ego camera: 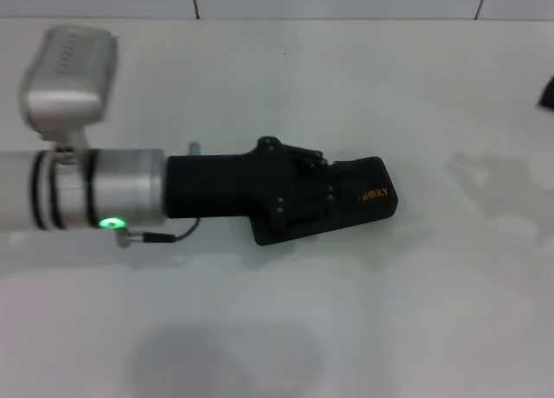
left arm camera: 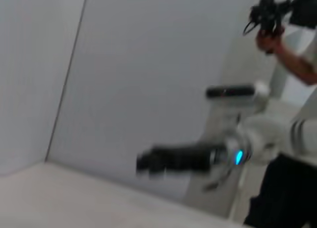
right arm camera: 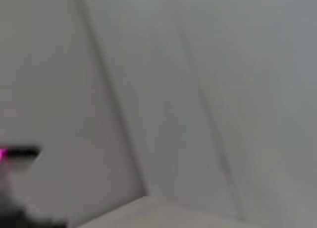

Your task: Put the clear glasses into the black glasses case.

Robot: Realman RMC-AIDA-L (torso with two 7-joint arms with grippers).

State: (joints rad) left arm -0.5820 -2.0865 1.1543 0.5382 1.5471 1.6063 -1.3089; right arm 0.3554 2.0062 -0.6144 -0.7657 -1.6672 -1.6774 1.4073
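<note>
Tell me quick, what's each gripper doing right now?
Left gripper: over the black glasses case, fingers cannot be told.
Right gripper: in the air.

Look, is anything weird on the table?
The clear glasses can't be seen anywhere. The black glasses case lies at a slant on the table, and the left gripper hangs right over it, hiding part of it.

A: What sort of place was it?
B: Looked like a robot lab or test room. Plain white table [ego camera: 346,329], bare pale walls [left arm camera: 148,64] with panel seams, nothing homely.
A: Anything else?
B: A person [left arm camera: 292,64] stood behind the robot holding a camera [left arm camera: 267,12], beside white machine housing. Filming setup, not a home.
</note>
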